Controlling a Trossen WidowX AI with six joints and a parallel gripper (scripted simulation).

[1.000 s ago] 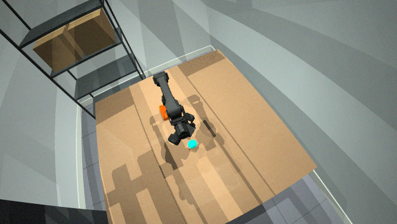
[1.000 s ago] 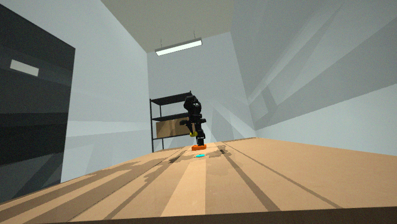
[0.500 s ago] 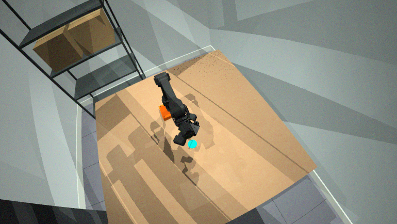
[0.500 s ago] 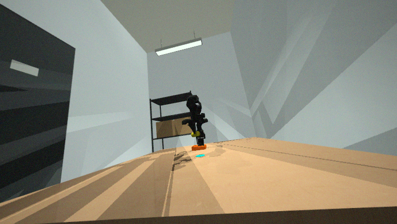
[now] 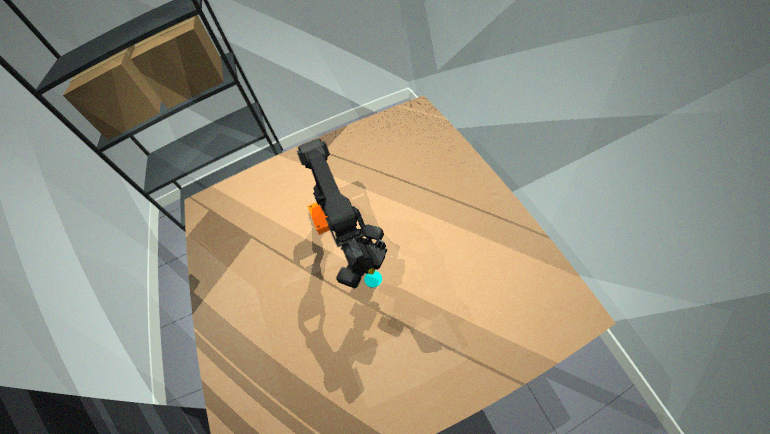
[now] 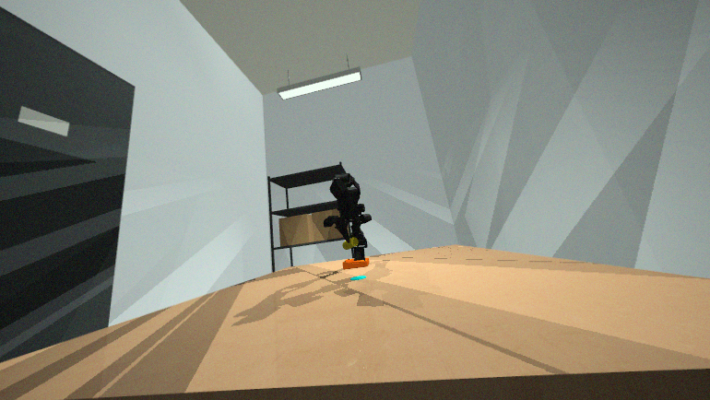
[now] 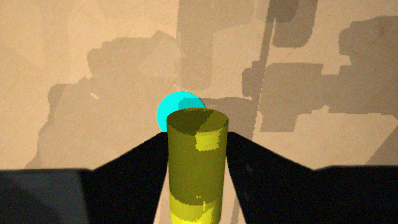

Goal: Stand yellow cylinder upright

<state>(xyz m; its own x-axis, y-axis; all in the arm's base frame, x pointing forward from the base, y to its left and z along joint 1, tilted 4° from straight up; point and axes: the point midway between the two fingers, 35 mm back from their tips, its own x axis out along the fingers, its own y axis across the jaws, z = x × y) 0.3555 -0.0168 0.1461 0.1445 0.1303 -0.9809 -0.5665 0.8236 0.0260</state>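
Observation:
My gripper (image 5: pixel 370 268) (image 6: pixel 350 240) (image 7: pixel 197 139) is shut on the yellow tall cylinder (image 6: pixel 347 245) (image 7: pixel 194 170). In the exterior view the cylinder is held in the air, above the table, and looks tilted well away from upright. In the top view only a small bit of it shows below the hand. In the wrist view one end face points up the picture and its lower part is cut off by the frame. The flat cyan circle (image 5: pixel 373 279) (image 6: pixel 358 277) (image 7: pixel 171 111) lies on the table; the cylinder's end partly covers it in the wrist view.
The orange base block (image 5: pixel 319 218) (image 6: pixel 356 264) sits under the arm on the wooden table (image 5: pixel 485 258) (image 6: pixel 447 337). A dark shelf rack (image 5: pixel 207 137) (image 6: pixel 308 181) with brown boxes (image 5: pixel 177 64) (image 6: pixel 294 230) stands behind the table. Arm shadows fall around the circle.

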